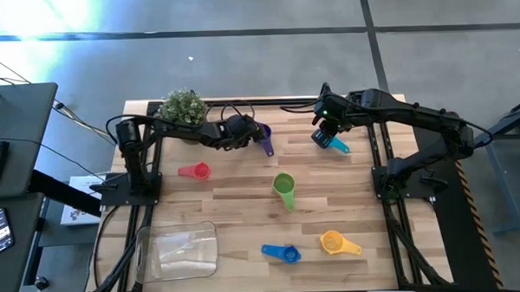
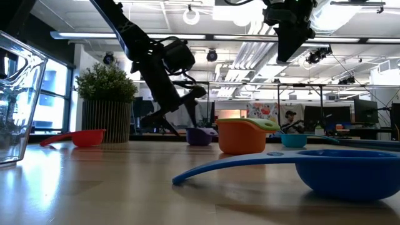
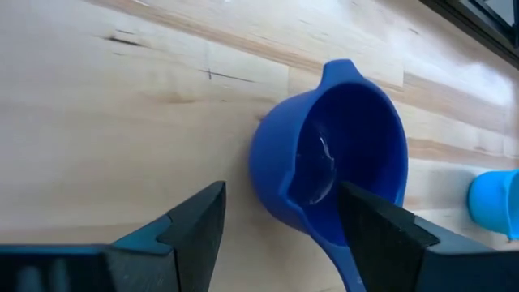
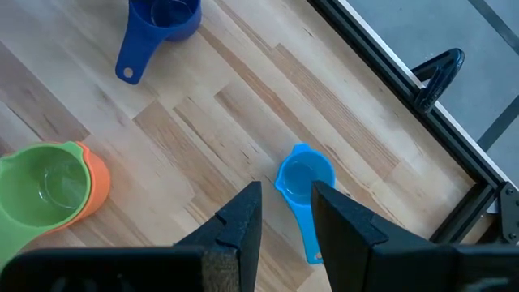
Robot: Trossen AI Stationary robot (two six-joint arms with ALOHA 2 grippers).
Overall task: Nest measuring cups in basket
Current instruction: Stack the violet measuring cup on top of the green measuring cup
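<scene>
Left gripper (image 1: 249, 132), upper centre, fingers apart at purple cup (image 1: 264, 137); right gripper (image 1: 322, 137) apart above light blue cup (image 1: 335, 143).

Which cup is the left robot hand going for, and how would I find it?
Find the potted plant at the table's far edge. Beside it the left gripper hangs open, and the purple cup sits just past its fingertips. It is the only dark purple cup; the light blue cup lies farther along, under the right gripper.

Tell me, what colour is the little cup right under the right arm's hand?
Light blue, seen best in the right wrist view.
</scene>
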